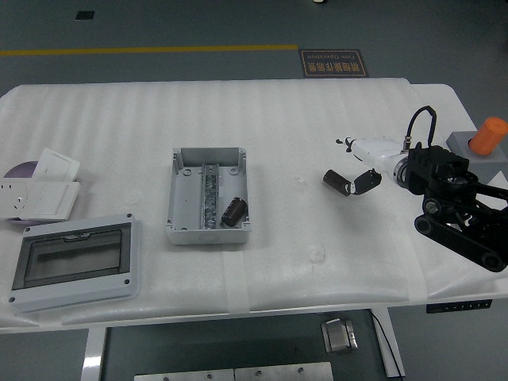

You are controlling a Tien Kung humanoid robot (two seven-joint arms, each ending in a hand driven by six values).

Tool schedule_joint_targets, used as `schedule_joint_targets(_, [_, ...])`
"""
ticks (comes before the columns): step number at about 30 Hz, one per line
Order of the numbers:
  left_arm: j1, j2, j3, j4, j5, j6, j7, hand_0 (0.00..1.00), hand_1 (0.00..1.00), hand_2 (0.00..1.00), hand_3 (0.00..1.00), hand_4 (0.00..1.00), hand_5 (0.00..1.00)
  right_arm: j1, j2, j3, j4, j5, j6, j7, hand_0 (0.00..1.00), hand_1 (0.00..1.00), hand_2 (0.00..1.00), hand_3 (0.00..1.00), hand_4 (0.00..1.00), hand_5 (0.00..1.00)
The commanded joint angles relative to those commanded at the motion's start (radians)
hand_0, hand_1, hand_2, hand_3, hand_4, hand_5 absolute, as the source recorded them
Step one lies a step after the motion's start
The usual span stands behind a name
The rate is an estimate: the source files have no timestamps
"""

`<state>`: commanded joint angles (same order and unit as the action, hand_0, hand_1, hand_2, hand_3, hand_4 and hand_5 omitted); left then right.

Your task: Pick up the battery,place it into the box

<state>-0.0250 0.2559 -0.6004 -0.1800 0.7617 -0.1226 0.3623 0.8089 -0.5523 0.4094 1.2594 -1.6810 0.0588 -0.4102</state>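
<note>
A black cylindrical battery (336,180) lies on the white table, right of centre. My right hand (354,165) comes in from the right edge, just right of the battery. Its fingers are spread and its black thumb (367,182) is beside the battery's right end, holding nothing. The open grey box (179,198) stands left of centre, well apart from the hand. Another black battery (232,212) lies inside it at the lower right. The left arm is out of view.
A grey enclosure with a clear lid (75,262) sits at the near left. White socket plates (40,186) lie at the left edge. A grey block with an orange cylinder (486,143) stands at the far right, behind my right arm.
</note>
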Motion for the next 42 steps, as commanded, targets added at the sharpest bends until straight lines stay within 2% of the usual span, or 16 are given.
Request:
schedule_joint_targets(1, [0.001,0.0,-0.001,0.0,0.001,0.0,0.0,0.669,0.685,0.569,0.588,0.518,0.463,-0.006,0.006,0.009,0.002,0.003,-0.002,-0.008,0.934,0.87,0.956,0.998,0.899,0.359])
schedule_joint_targets(2, [0.001,0.0,-0.002,0.0,0.002,0.0,0.001,0.669,0.685,0.569,0.588,0.517,0.461,-0.013,0.012,0.02,0.004,0.005,-0.007,-0.018,0.925,0.853,0.944,0.998,0.904,0.487])
schedule_joint_targets(7, [0.003,-0.001,-0.002,0.0,0.002,0.0,0.0,0.669,0.685,0.569,0.588,0.517,0.461,-0.054,0.05,0.08,0.011,-0.016,-0.052,-0.096,0.925,0.853,0.944,0.998,0.904,0.487])
schedule_joint_targets(8, [0.003,-0.001,-0.001,0.0,0.001,0.0,0.0,0.669,0.685,0.569,0.589,0.515,0.457,-0.061,0.059,0.09,0.01,-0.023,-0.061,-0.117,0.895,0.827,0.914,0.998,0.905,0.56])
schedule_joint_targets(13, [0.002,-0.003,0.0,0.0,-0.002,0.0,-0.001,0.669,0.685,0.569,0.589,0.515,0.457,-0.089,0.108,0.112,-0.009,-0.039,-0.078,-0.217,0.895,0.827,0.914,0.998,0.905,0.56])
schedule_joint_targets(14, [0.001,-0.003,0.0,0.0,-0.002,0.0,-0.002,0.669,0.684,0.569,0.588,0.513,0.456,-0.094,0.115,0.114,-0.013,-0.039,-0.077,-0.233,0.669,0.703,0.777,0.968,0.893,0.607])
schedule_joint_targets(19, [0.002,-0.002,-0.002,0.0,-0.001,0.001,-0.002,0.669,0.684,0.569,0.588,0.513,0.456,-0.122,0.156,0.118,-0.028,-0.043,-0.091,-0.235,0.669,0.703,0.777,0.968,0.893,0.607])
schedule_joint_targets(20, [0.003,-0.002,-0.002,0.0,-0.001,0.001,-0.002,0.669,0.685,0.569,0.586,0.512,0.453,-0.125,0.162,0.119,-0.03,-0.046,-0.096,-0.235,0.535,0.646,0.737,0.882,0.841,0.615])
schedule_joint_targets(23, [0.003,-0.003,0.001,0.0,-0.004,0.001,-0.002,0.669,0.685,0.569,0.586,0.512,0.453,-0.13,0.179,0.117,-0.036,-0.061,-0.116,-0.235,0.535,0.646,0.737,0.882,0.841,0.615])
schedule_joint_targets(28, [0.0,-0.003,0.01,0.0,-0.012,0.001,-0.007,0.669,0.684,0.569,0.586,0.511,0.451,-0.122,0.185,0.105,-0.048,-0.093,-0.121,-0.235,0.508,0.634,0.732,0.864,0.813,0.622])
schedule_joint_targets(37, [0.002,-0.001,-0.003,0.0,-0.002,-0.002,-0.008,0.669,0.684,0.569,0.586,0.511,0.45,-0.106,0.159,0.058,-0.086,-0.12,-0.097,-0.235,0.482,0.625,0.718,0.836,0.791,0.612])
schedule_joint_targets(38, [0.002,-0.001,-0.003,0.0,-0.003,-0.002,-0.009,0.669,0.684,0.569,0.586,0.511,0.449,-0.106,0.158,0.055,-0.088,-0.119,-0.097,-0.235,0.456,0.605,0.701,0.809,0.78,0.6])
schedule_joint_targets(42, [-0.001,-0.002,0.0,0.0,-0.006,-0.003,-0.013,0.669,0.684,0.569,0.586,0.511,0.449,-0.105,0.16,0.044,-0.093,-0.117,-0.099,-0.235,0.456,0.605,0.701,0.809,0.78,0.6])
